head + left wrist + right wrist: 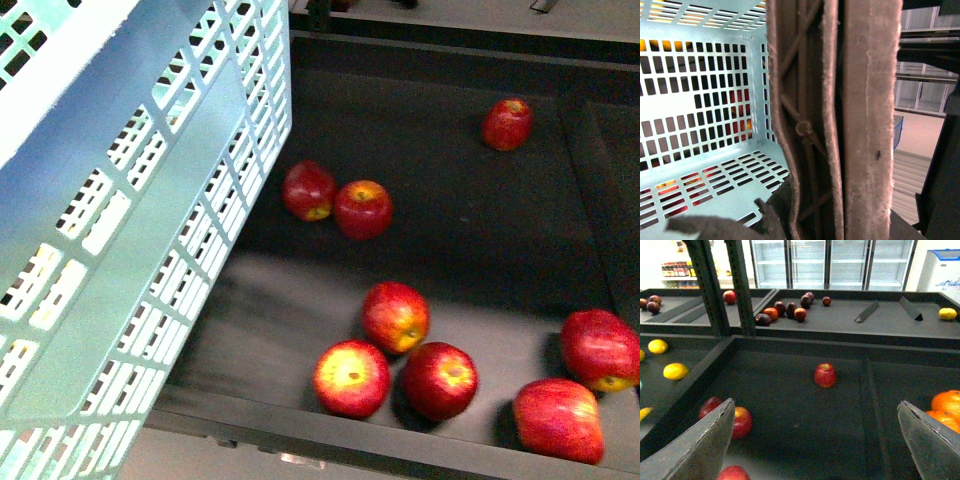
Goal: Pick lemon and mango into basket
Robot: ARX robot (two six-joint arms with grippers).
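The light teal basket (130, 230) hangs tilted at the left of the front view, over the edge of a dark tray. In the left wrist view my left gripper (826, 190) is shut on the teal basket, with the slotted basket floor (705, 165) beyond it and nothing lying inside. My right gripper (815, 405) is open above the tray with nothing between its fingers. A small yellow lemon (676, 371) lies in the neighbouring tray, with a second one (657, 346) near it. No mango is in view.
Several red apples (395, 316) lie loose in the dark tray (480, 240) in front of me. Oranges (947, 405) sit in the bin beyond a divider. A farther shelf holds dark and red fruit (790, 310) and one yellow fruit (947, 313). Two metal posts (725, 285) stand between trays.
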